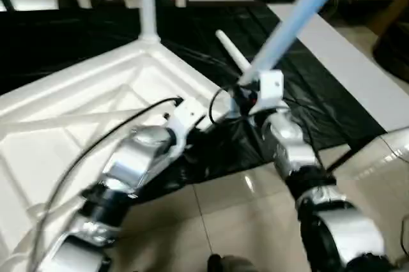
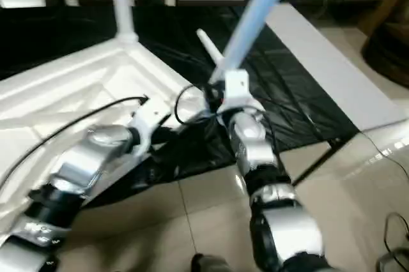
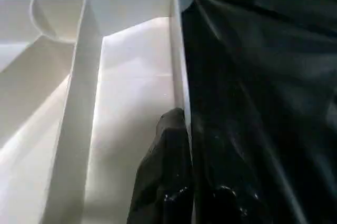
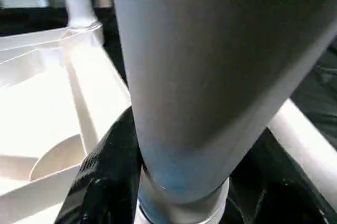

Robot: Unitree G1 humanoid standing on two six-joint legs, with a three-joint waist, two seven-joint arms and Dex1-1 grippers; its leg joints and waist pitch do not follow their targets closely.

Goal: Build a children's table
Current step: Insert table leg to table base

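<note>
Fingers of the right gripper (image 1: 246, 93) pinch a tilted table leg (image 1: 300, 10) at centre frame, the left gripper (image 3: 181, 155) pressed together at the upturned tabletop (image 1: 77, 119) rim, left.

The scene is seen from head height by the two eye views, looking forward and down over both forearms onto the table top (image 1: 96, 112) and the black sheet (image 1: 307, 93). The top's rim (image 3: 179, 66) is viewed very closely from the left wrist. The held leg (image 4: 210, 77) is viewed nearly touching from the right wrist.
</note>
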